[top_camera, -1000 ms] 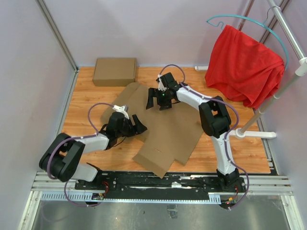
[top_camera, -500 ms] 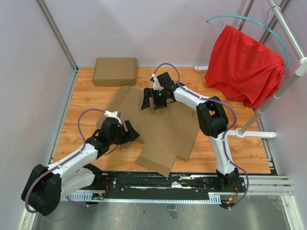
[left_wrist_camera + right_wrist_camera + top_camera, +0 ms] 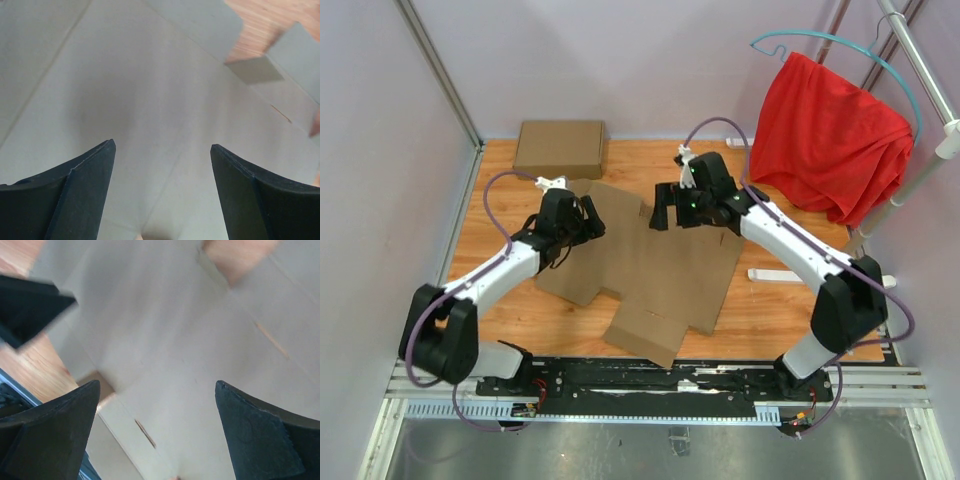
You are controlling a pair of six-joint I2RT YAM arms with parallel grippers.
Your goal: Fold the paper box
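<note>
On the table (image 3: 760, 320) lay the flat paper box (image 3: 650, 262), seemingly light, stiff, best pinched at a flap's edge; left gripper (image 3: 592, 224) and right gripper (image 3: 673, 216) gaped wide, empty.

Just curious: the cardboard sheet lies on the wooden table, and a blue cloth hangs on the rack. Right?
Not quite: the cloth hanging on the rack is red, not blue, as the top external view shows. The rest holds.
</note>
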